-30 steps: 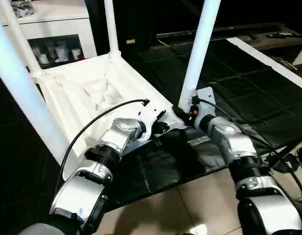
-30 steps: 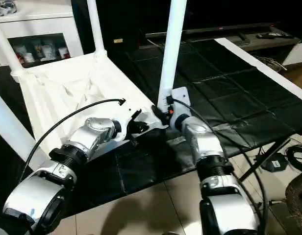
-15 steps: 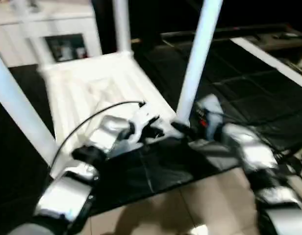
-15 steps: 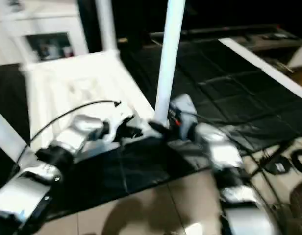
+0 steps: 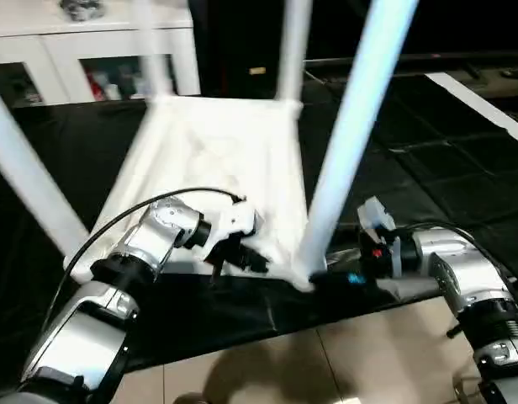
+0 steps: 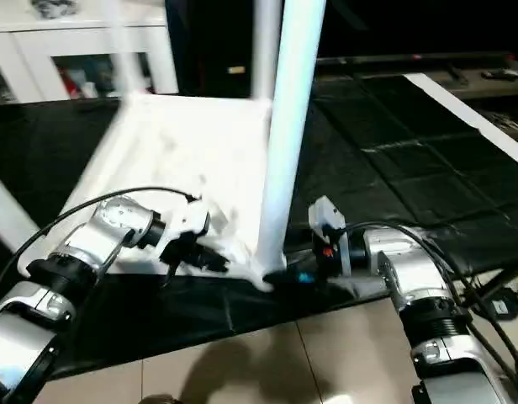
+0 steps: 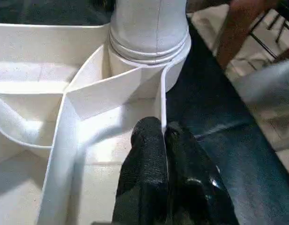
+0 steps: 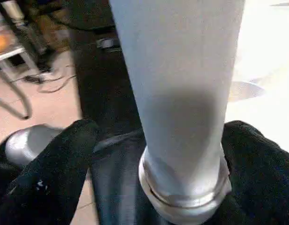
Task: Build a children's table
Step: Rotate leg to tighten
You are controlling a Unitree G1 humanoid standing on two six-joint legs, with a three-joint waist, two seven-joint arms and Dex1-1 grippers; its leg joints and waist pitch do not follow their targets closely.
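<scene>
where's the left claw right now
In the head views the left claw is at the near edge of the upturned tabletop, just left of the nearest leg. Its wrist view shows its fingers closed on the tabletop's thin rim wall.

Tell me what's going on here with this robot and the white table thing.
A humanoid robot is putting together a children's table. The white tabletop lies upside down on a black mat, with legs standing up from its corner sockets. The left gripper is shut on the tabletop's thin rim wall near one corner. The right gripper stands open around the base of the nearest leg, its fingers either side.
</scene>
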